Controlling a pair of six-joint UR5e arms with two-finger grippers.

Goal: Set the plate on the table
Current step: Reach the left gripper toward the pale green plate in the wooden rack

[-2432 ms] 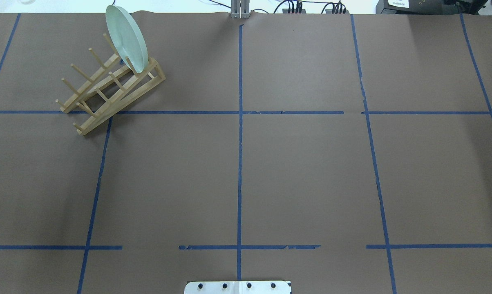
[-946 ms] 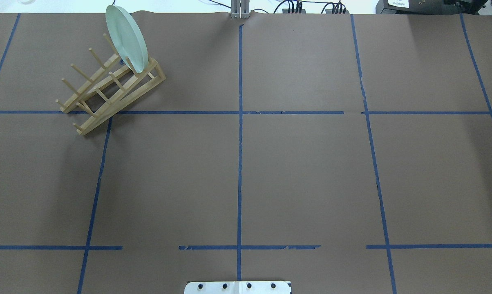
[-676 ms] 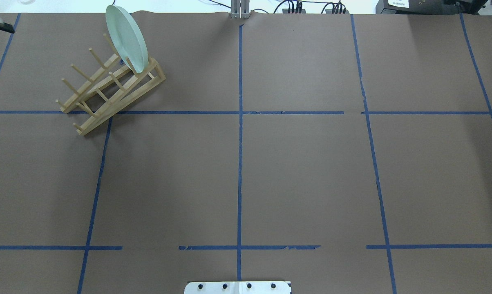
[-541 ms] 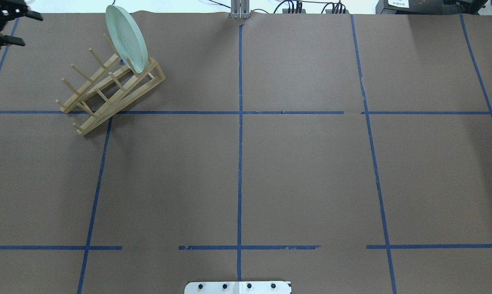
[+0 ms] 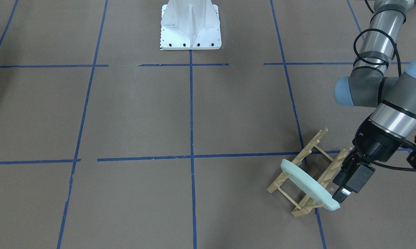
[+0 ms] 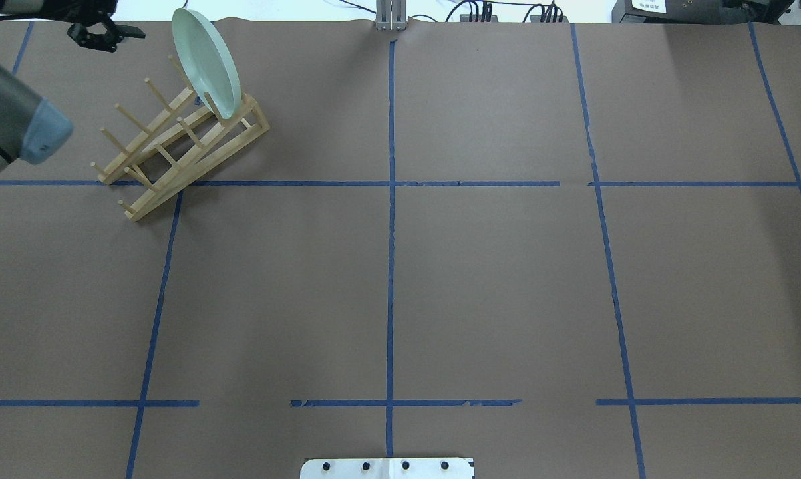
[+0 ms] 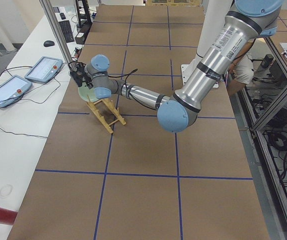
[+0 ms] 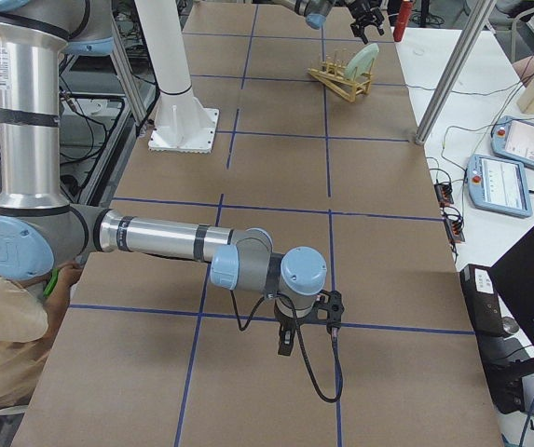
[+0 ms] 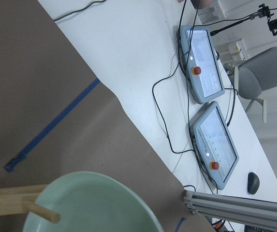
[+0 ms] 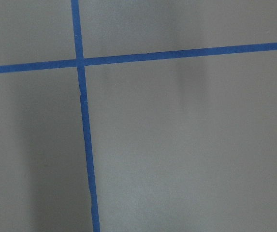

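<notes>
Left gripper (image 6: pixel 111 38) beside the racked plate (image 6: pixel 207 63)
Its jaws look parted and empty, though the view is small. The left arm (image 5: pixel 374 52) reaches far out, wrist bent, the gripper just short of the plate's upper rim. The plate stands on edge in the wooden dish rack (image 6: pixel 174 146), in its end slot, on the counter (image 6: pixel 493 279). The right gripper (image 8: pixel 285 343) hangs low over the counter, and its jaws are open.

The round, glossy, pale mint-green plate (image 6: pixel 206 63) stood on edge, tilted, in the end slot of a wooden rack (image 6: pixel 191 163) near the far left corner of the matte brown table (image 6: pixel 493 279), which blue tape lines marked into big squares
</notes>
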